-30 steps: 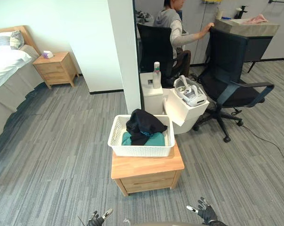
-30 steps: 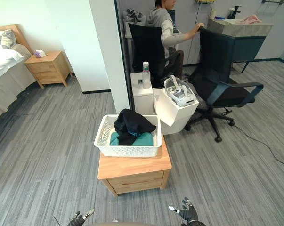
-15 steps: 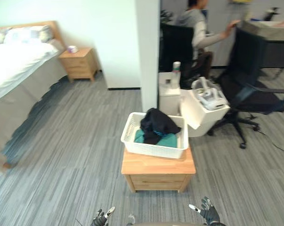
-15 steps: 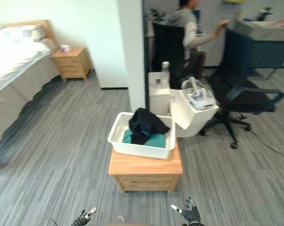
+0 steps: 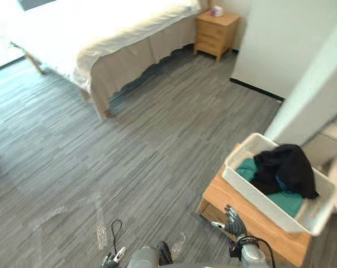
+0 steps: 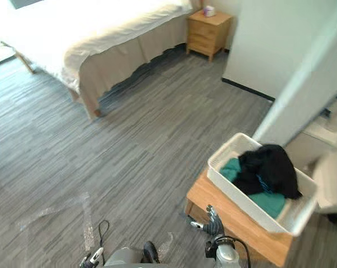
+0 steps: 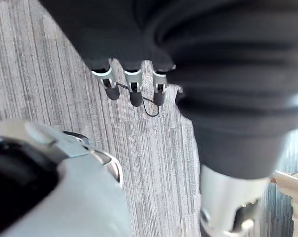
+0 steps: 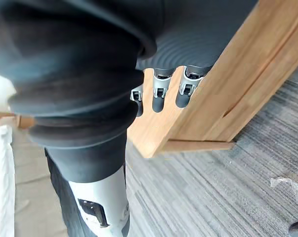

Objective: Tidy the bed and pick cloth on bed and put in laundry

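You get bright light from beyond the bed (image 5: 118,39), glare bleaching its white top, soft shadow along its skirt

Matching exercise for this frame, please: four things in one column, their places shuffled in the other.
1. black garment
2. white basket
3. small box
4. right hand

A. on the wooden cabinet
B. on the bedside table
C. low beside the cabinet, holding nothing
D. over the teal cloth

Pairs: 1-D, 2-A, 3-B, 4-C
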Robot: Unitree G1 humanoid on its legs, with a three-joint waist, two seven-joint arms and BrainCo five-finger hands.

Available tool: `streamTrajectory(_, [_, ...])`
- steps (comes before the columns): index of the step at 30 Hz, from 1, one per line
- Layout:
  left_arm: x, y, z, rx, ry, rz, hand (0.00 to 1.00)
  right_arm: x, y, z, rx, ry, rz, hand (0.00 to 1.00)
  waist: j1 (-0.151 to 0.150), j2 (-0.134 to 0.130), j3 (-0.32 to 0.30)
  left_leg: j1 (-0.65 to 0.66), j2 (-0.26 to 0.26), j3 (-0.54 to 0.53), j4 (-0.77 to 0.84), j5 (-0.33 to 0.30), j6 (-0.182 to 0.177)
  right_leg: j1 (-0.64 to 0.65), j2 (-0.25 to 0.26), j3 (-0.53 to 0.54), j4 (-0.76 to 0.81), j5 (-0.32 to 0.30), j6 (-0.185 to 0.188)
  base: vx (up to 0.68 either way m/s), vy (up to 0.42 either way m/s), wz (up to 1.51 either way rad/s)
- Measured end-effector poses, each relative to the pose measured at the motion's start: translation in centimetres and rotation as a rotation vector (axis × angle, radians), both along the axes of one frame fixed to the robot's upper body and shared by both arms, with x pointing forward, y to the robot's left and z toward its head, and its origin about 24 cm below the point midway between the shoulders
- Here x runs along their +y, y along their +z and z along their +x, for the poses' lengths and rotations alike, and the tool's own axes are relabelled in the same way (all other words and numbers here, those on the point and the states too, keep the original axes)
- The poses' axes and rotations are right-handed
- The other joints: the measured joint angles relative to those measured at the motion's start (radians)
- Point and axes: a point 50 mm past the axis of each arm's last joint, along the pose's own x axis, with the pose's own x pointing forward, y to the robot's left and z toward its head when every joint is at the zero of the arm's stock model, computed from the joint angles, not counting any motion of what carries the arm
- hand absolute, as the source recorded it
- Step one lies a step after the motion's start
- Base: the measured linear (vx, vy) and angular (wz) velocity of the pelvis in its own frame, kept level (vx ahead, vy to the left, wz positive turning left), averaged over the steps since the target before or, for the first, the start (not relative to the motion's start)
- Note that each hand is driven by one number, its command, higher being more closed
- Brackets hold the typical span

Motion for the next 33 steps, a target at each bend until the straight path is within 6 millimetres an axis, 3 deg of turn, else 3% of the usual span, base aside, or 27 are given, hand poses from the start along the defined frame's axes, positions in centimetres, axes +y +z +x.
streamTrajectory(1, [-0.7,0.1,1.0,-0.011,-0.086,0.004,0.00,0.0,0.0,-0.6,-0.003,-0.009,-0.012,0.00,-0.024,0.014,0.008,0.026,0.001,-0.082,-0.014,0.014,-0.004,-0.056,0.085,0.142,-0.020,-0.017,0.029,0.27,0.006,1.97])
streamTrajectory(3, [-2.0,0.1,1.9,-0.023,-0.175,-0.006,0.00,0.0,0.0,-1.1,-0.005,-0.053,-0.004,0.00,-0.053,0.021,0.011,0.042,0.004,-0.194,-0.019,0.031,-0.014,-0.124,0.167,0.309,-0.110,-0.021,0.041,0.28,-0.062,1.95])
streamTrajectory(5, [-2.2,0.3,2.5,-0.037,-0.238,-0.001,0.00,-0.2,0.0,-1.3,-0.003,-0.087,-0.002,0.00,-0.051,0.023,0.012,0.051,0.015,-0.287,-0.020,0.043,-0.033,-0.153,0.236,0.489,-0.296,-0.013,0.069,0.26,-0.144,1.67])
streamTrajectory(6, [-2.2,0.3,2.5,-0.036,-0.252,0.004,0.00,-0.2,-0.1,-1.4,0.000,-0.096,0.001,0.00,-0.051,0.019,0.010,0.051,0.016,-0.303,-0.023,0.043,-0.039,-0.152,0.251,0.548,-0.355,0.001,0.083,0.17,-0.181,1.57])
streamTrajectory(7, [-1.8,0.3,2.4,-0.037,-0.273,0.021,0.00,0.0,-0.2,-1.7,0.006,-0.117,0.010,0.00,-0.051,-0.003,0.000,0.053,0.003,-0.308,-0.041,0.046,-0.056,-0.152,0.260,0.656,-0.456,0.088,0.114,0.16,-0.233,1.44])
streamTrajectory(8, [-1.5,0.4,2.6,-0.030,-0.301,0.038,0.00,0.0,-0.3,-2.0,0.016,-0.145,0.024,0.00,-0.045,-0.026,-0.006,0.084,0.000,-0.308,-0.082,0.052,-0.076,-0.150,0.254,0.656,-0.450,0.181,0.076,0.19,-0.240,1.16])
streamTrajectory(9, [-1.7,0.3,2.5,-0.031,-0.294,0.033,0.00,0.0,-0.3,-1.9,0.018,-0.148,0.026,0.00,-0.039,-0.021,-0.006,0.087,0.014,-0.286,-0.099,0.064,-0.094,-0.150,0.259,0.651,-0.457,0.186,0.072,0.16,-0.222,0.58])
streamTrajectory(10, [-2.3,0.3,2.5,-0.035,-0.293,0.018,0.00,-0.2,-0.1,-1.2,0.001,-0.134,0.017,0.00,-0.038,0.011,-0.004,0.085,0.040,-0.244,-0.120,0.073,-0.106,-0.150,0.274,0.642,-0.475,0.194,0.060,0.11,-0.142,-0.02])
streamTrajectory(13, [-3.0,-0.1,2.0,-0.021,-0.288,-0.020,0.00,-0.4,-0.1,-0.8,0.007,-0.112,0.007,0.00,-0.055,0.041,-0.006,0.088,0.068,-0.229,-0.152,0.086,-0.126,-0.134,0.303,0.643,-0.522,0.219,0.045,0.08,-0.087,-0.09])
streamTrajectory(20, [-2.9,0.1,2.1,-0.049,-0.298,-0.047,0.00,-0.4,-0.6,-2.0,0.049,-0.145,0.028,0.00,-0.049,0.021,-0.013,0.123,0.078,-0.225,-0.189,0.093,-0.137,-0.077,0.310,0.622,-0.583,0.236,0.047,0.04,-0.022,0.05])
streamTrajectory(21, [-2.8,-0.3,1.0,-0.013,-0.303,-0.043,0.00,0.2,-1.0,-3.0,0.056,-0.124,0.071,0.00,-0.051,0.019,-0.059,0.138,0.058,-0.186,-0.226,0.126,-0.130,-0.009,0.296,0.624,-0.732,0.328,0.067,0.00,0.000,0.00])
streamTrajectory(27, [-2.8,-0.3,1.1,-0.014,-0.300,-0.042,0.00,0.1,-1.0,-3.0,0.057,-0.117,0.081,0.00,-0.050,0.021,-0.057,0.135,0.059,-0.179,-0.224,0.124,-0.131,-0.010,0.297,0.624,-0.733,0.324,0.071,-0.02,-0.021,0.00])
streamTrajectory(31, [-2.0,-0.2,1.4,-0.005,-0.222,0.006,0.00,0.1,-0.9,-2.7,0.043,-0.077,0.168,0.00,-0.049,0.018,-0.041,0.060,0.058,-0.163,-0.136,0.071,-0.129,-0.075,0.282,0.622,-0.656,0.285,0.069,-0.06,-0.008,0.04])
streamTrajectory(33, [-1.4,0.1,2.4,-0.016,-0.162,0.054,0.00,0.1,-0.4,-2.0,0.006,-0.031,0.223,0.00,-0.047,0.009,0.006,0.009,0.077,-0.048,-0.076,0.057,-0.134,-0.111,0.259,0.598,-0.603,0.271,0.076,-0.05,0.009,0.34])
